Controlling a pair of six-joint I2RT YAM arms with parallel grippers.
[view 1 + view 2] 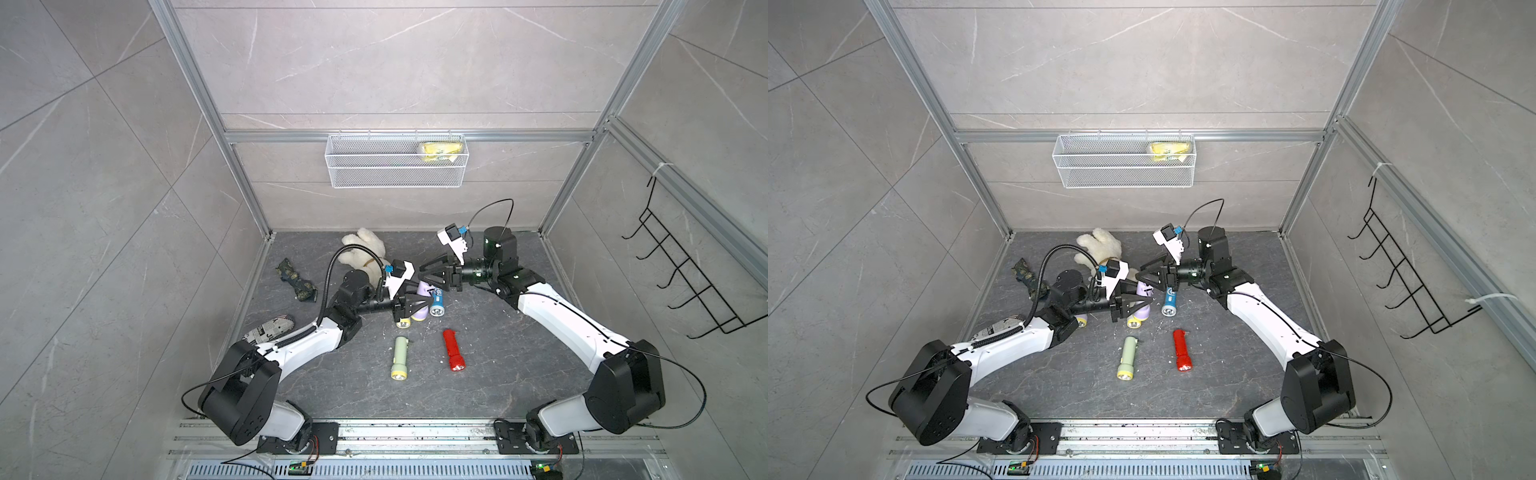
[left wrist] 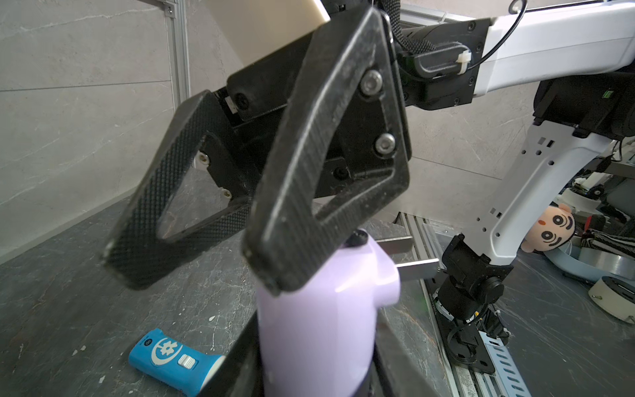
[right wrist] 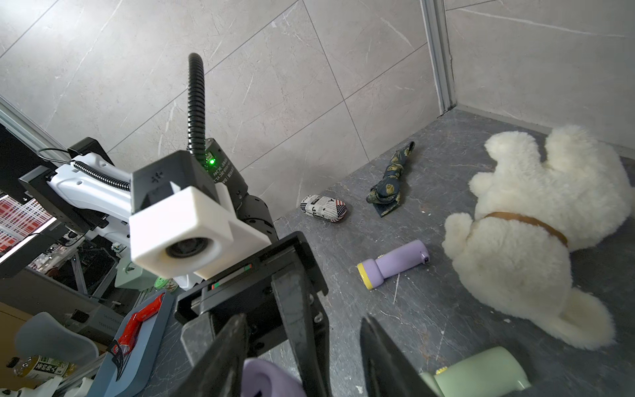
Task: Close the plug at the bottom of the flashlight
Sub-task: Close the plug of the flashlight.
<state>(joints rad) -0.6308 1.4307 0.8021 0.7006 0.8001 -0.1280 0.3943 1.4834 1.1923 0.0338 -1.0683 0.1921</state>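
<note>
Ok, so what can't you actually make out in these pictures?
Plug on the held lilac flashlight: left wrist view, the blurred right claw covers that end; only two metal prongs show.
Same flashlight, right wrist view: cut off by the bottom edge.
Both top views: plug too small, tucked under the right claw.
Yellow packet in the wire basket, top views: too small to identify.

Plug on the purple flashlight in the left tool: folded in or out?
Out: the left wrist view shows two metal prongs sticking out of the purple flashlight at its end.
</note>
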